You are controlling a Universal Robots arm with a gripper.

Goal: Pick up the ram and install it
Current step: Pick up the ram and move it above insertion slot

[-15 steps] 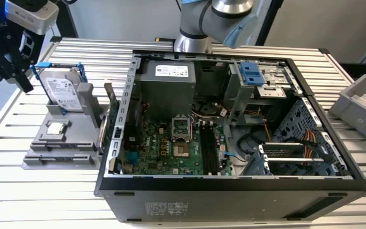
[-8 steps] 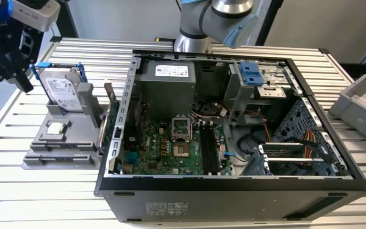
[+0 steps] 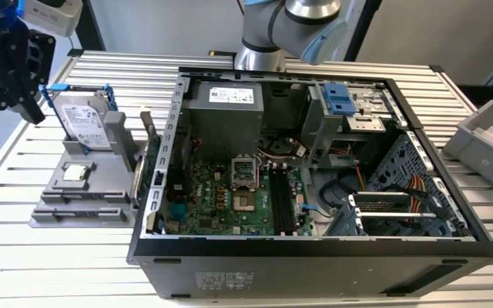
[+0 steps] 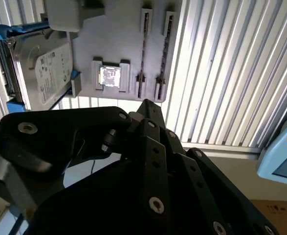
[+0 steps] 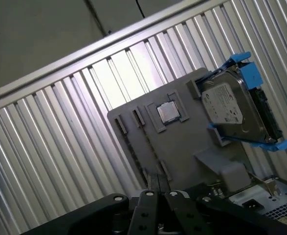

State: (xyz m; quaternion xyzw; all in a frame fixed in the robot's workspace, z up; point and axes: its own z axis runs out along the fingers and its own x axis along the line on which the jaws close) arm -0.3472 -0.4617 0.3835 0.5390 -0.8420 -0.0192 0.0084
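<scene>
The silver-grey tubular robot arm (image 3: 268,35) with pale blue joint caps rises at the back, near the middle of the exterior view. Its black, bolted-linkage end effector (image 3: 34,117) hangs far out toward the exterior view's left, raised and pointing downward. In both wrist views the black linkage bars (image 5: 115,201) run in from either side and meet in the middle, where the two slim fingers (image 5: 153,185) are pressed together.

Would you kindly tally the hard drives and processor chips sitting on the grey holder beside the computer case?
Hard drive: 1
Processor chip: 1
Total: 2
</scene>
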